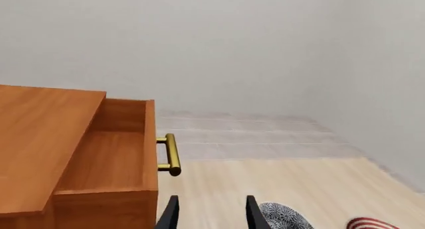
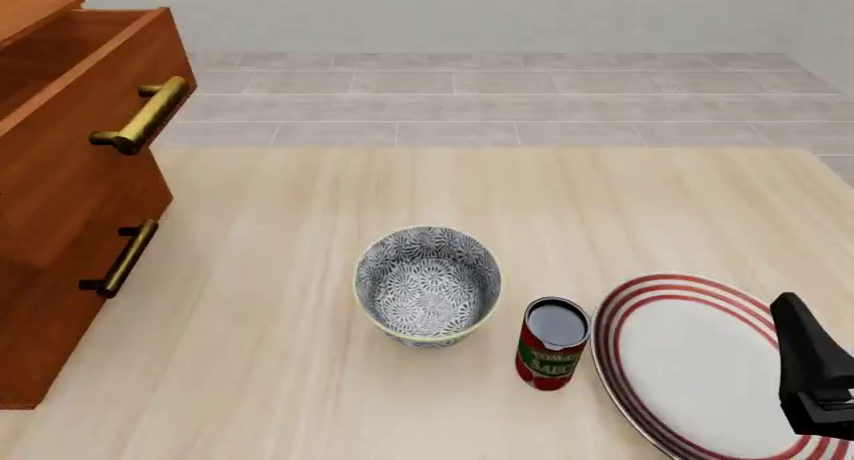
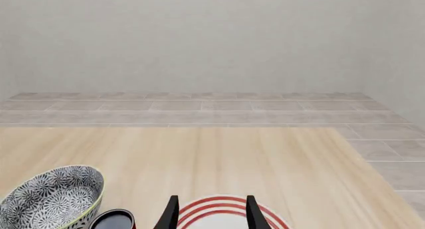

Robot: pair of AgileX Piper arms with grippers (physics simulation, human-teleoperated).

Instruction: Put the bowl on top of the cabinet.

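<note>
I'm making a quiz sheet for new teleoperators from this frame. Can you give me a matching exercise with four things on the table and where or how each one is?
Things:
1. bowl
2. can
3. plate
4. top drawer of the cabinet

Descriptions:
A. pulled open, brass handle sticking out
B. flat, red-ringed, under the right gripper
C. upright between the bowl and the plate
D. blue-patterned, empty, near the table's middle

Pairs: 1-D, 2-C, 3-B, 4-A
</note>
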